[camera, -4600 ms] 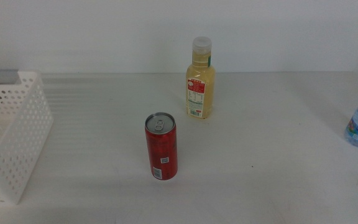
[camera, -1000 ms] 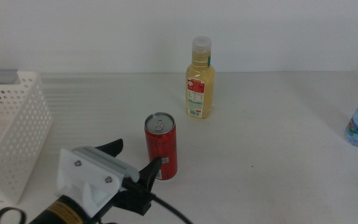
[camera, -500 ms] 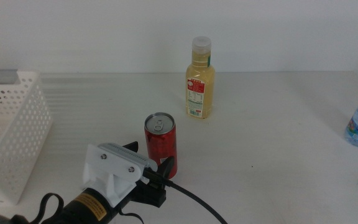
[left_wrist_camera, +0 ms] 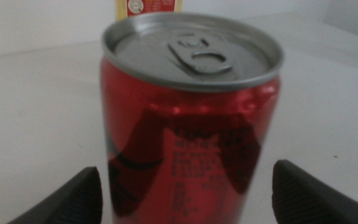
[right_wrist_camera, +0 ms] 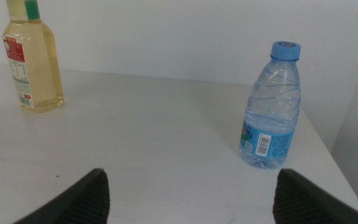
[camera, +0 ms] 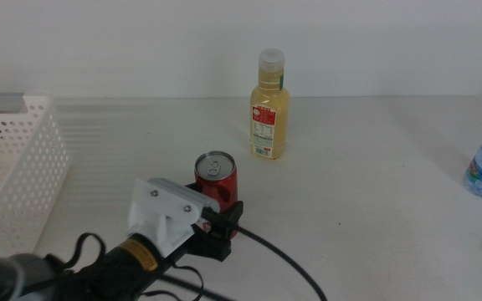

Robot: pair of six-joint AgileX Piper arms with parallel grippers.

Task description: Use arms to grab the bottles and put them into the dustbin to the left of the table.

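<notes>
Left gripper (camera: 224, 219) now forward, fingers (left_wrist_camera: 64, 202) flanking red can (camera: 216, 188).

Red can (camera: 217, 188), yellow juice bottle (camera: 270, 113), white perforated basket (camera: 19, 180).

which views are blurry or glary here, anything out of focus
Left wrist view: the red can fills the frame, soft-focused, its print smeared, with dark reflections on its side. Right wrist view: sharp on the water bottle. Middle view: evenly lit, faint shadows.
</notes>
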